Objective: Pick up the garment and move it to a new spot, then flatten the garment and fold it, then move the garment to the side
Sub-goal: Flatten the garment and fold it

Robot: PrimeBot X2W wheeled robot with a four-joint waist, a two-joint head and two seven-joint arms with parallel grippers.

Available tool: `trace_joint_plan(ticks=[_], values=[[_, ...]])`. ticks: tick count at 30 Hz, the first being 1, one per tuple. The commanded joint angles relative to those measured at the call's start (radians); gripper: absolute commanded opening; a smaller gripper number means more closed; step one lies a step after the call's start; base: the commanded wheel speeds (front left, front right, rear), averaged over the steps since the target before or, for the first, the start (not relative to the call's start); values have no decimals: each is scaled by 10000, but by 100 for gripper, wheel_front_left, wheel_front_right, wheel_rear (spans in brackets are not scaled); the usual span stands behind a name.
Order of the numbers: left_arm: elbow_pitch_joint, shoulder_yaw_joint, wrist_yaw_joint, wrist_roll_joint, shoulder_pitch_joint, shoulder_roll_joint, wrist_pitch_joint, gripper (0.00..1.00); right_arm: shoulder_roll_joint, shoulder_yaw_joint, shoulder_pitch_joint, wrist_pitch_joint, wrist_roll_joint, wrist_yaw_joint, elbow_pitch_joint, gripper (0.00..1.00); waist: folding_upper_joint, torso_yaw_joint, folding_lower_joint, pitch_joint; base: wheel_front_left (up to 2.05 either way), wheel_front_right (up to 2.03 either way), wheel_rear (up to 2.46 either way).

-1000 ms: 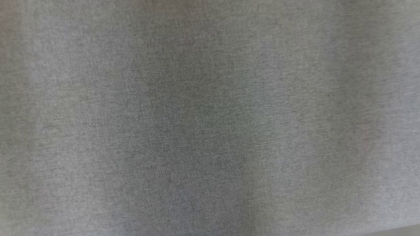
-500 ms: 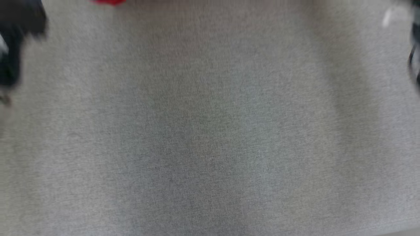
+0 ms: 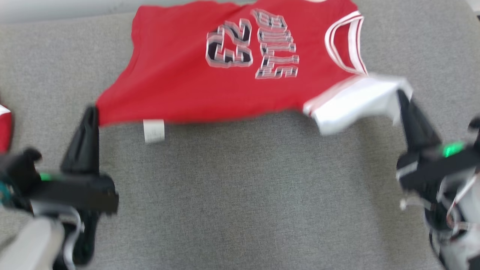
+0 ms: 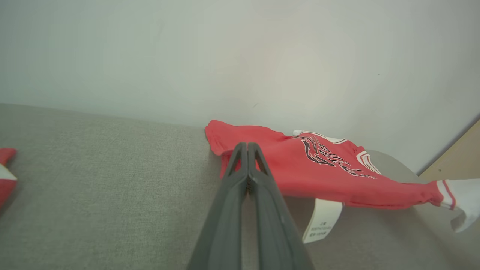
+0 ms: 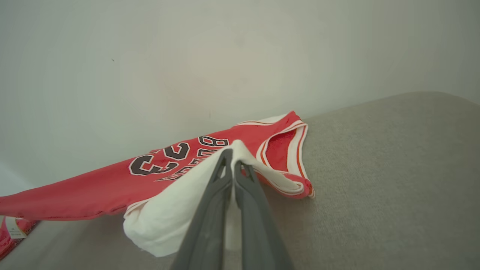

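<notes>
Left gripper [image 3: 91, 112] and right gripper [image 3: 403, 96] each clamp a near corner of the garment [image 3: 187, 82], stretched low over the grey cushion [image 3: 240, 187]; advise even tension, lowering flat without bunching.

Dark 2-fingered left gripper [image 4: 247, 145] and right gripper [image 5: 231, 153], both closed tight, apparently pinching the red jersey [image 3: 180, 78] at their tips.

Left hand [image 3: 91, 111] and right hand [image 3: 402, 94]: 2 tapered black fingers [image 3: 83, 146] each, apparently green lights [image 3: 452, 149].
</notes>
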Motion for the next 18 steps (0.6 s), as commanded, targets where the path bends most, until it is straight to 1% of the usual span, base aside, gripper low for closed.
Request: trace_joint_plan(ticks=[1, 2, 4, 7, 10, 12, 15, 18], values=[[-225, 249, 98, 234, 716, -198, -8, 0, 279, -368, 758, 156, -187, 29, -236, 0, 2, -12, 3, -179, 0, 0, 0], [-225, 249, 98, 234, 716, -198, -8, 0, 279, -368, 758, 156, -187, 29, -236, 0, 2, -12, 3, -179, 0, 0, 0], [-414, 564, 116, 300, 1401, -475, -8, 0, 593, -692, 1531, 399, -381, 29, -473, 0, 2, -18, 3, -228, 0, 0, 0], [-398, 880, 3, 574, 2297, -860, -8, 0, 1059, -1120, 2617, 683, -758, 29, -751, 0, 2, 15, 3, -329, 0, 0, 0], [-326, 1066, -199, 791, 3070, -1350, -8, 0, 1377, -1522, 3563, 912, -1219, 28, -1021, 0, 2, 61, 3, -501, 0, 0, 0], [-217, 1178, -272, 1014, 3471, -1528, -9, 0, 1659, -1837, 4163, 1122, -1355, 28, -1203, 0, 2, 96, 3, -622, 0, 0, 0], [-221, 1427, -381, 1211, 4063, -1986, -9, 0, 1887, -2336, 4942, 1490, -1683, 28, -1591, 0, 2, 134, 3, -818, 0, 0, 0], [-108, 1525, -555, 1502, 4548, -2160, -9, 0, 2213, -2860, 5708, 2008, -1823, 28, -2010, 0, 2, 195, 3, -984, 0, 0, 0]])
